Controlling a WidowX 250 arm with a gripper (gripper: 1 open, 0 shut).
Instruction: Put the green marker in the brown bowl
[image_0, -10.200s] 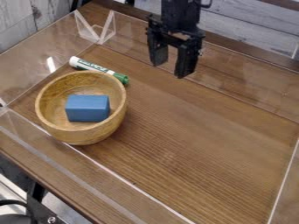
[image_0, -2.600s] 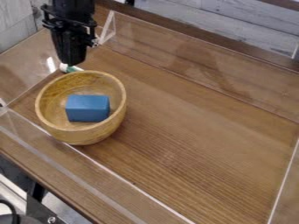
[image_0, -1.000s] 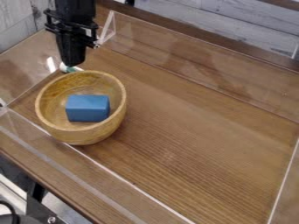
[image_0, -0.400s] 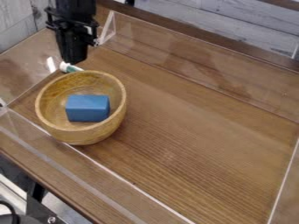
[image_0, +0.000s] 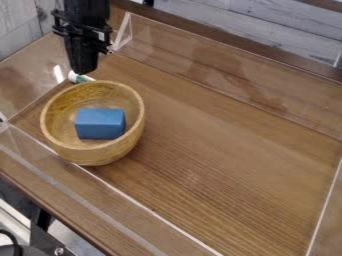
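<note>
The brown bowl sits at the left of the table, a round light wooden bowl with a blue block inside it. Just behind its far rim my black gripper points down, shut above the green marker. Only a short green and white tip of the marker shows under the fingers. The rest of the marker is hidden behind the bowl.
Clear plastic walls ring the wooden table. A clear folded stand is at the back left, close behind the gripper. The table's front edge runs along the lower left.
Since the earliest frame the gripper has moved from the back middle to behind the bowl, and the marker still lies there, a little further left. Over the last second nothing visibly moved.
</note>
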